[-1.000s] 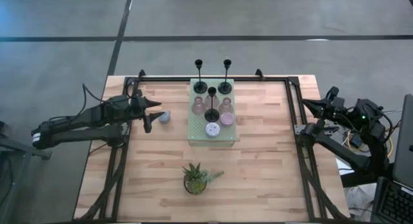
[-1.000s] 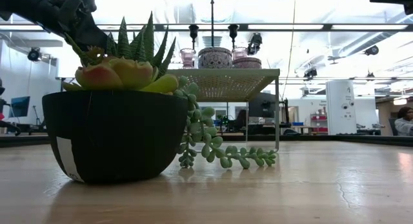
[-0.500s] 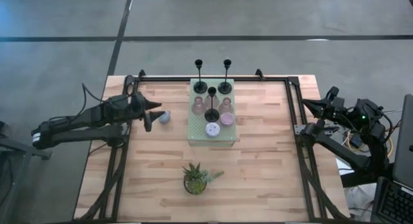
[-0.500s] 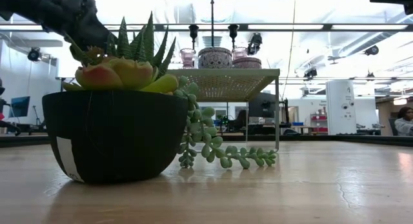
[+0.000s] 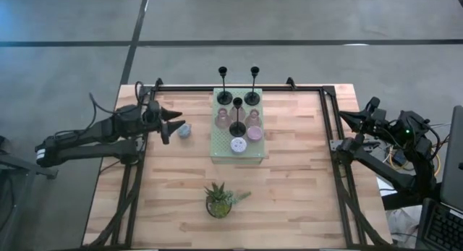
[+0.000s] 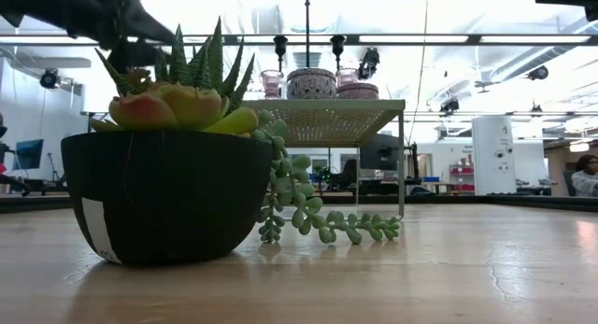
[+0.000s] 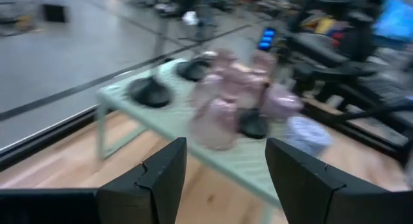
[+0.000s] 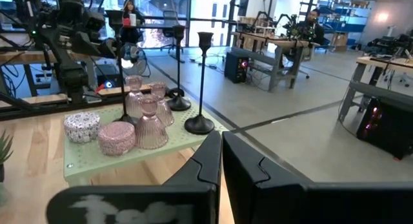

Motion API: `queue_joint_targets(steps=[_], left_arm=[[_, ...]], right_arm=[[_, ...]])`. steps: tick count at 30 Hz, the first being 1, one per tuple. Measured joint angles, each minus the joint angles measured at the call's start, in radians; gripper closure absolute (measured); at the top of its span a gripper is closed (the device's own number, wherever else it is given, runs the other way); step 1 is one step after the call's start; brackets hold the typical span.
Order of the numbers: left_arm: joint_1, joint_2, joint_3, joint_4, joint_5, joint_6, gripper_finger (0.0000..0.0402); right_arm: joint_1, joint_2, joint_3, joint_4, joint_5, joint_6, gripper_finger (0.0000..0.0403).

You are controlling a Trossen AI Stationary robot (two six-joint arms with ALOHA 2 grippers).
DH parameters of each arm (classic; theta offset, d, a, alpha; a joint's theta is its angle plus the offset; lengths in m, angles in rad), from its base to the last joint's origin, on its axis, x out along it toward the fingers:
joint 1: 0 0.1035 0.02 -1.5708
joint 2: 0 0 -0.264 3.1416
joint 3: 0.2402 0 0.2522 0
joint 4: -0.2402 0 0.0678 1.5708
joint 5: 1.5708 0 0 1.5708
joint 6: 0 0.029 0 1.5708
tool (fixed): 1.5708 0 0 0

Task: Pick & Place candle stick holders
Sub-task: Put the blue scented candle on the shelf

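We list: wooden surface (image 5: pixel 289 171); pale green stand (image 5: pixel 217 151) at its middle, carrying three black candle stick holders (image 5: pixel 238 126) and squat pink cups (image 5: pixel 221 121), unchanged; potted plant (image 5: pixel 218 200) near the front edge; small blue cup (image 5: pixel 184 131) on the surface left of the stand. Left end effector (image 5: pixel 172 123), fingers apart and empty, has risen slightly, still just left of that cup. Right end effector (image 5: pixel 347 120) waits closed at the right edge.

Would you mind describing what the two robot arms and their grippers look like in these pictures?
Both arms are dark, slim and jointed, with black cables looping along them. The left gripper has two pointed black fingers with angular, stepped inner edges. The right gripper has the same black fingers; coloured wires and a small green light show near its base.
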Motion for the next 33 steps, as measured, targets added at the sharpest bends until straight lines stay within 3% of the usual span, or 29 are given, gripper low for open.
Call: queue_joint_targets(steps=[4,9,12,15,22,33], left_arm=[[0.000,0.000,0.012,0.040,0.092,0.037,0.0186],[0.000,-0.002,0.031,0.039,0.109,0.027,0.0186],[0.000,0.011,0.059,0.022,0.169,0.098,0.0186],[0.000,0.077,0.134,-0.103,0.202,0.121,0.0186],[0.000,0.333,0.360,-0.562,0.127,0.208,0.0181],[0.003,0.631,0.446,-0.756,0.058,0.381,0.0077]], right_arm=[[0.000,0.000,0.000,0.000,0.000,0.000,0.0394],[0.000,0.000,0.000,0.000,0.000,0.000,0.0394],[0.000,0.000,0.000,0.000,0.000,0.000,0.0394],[0.000,0.000,0.000,0.000,0.000,0.000,0.0394],[0.000,0.000,0.000,0.000,0.000,0.000,0.0394],[0.000,0.000,0.000,0.000,0.000,0.000,0.0394]])
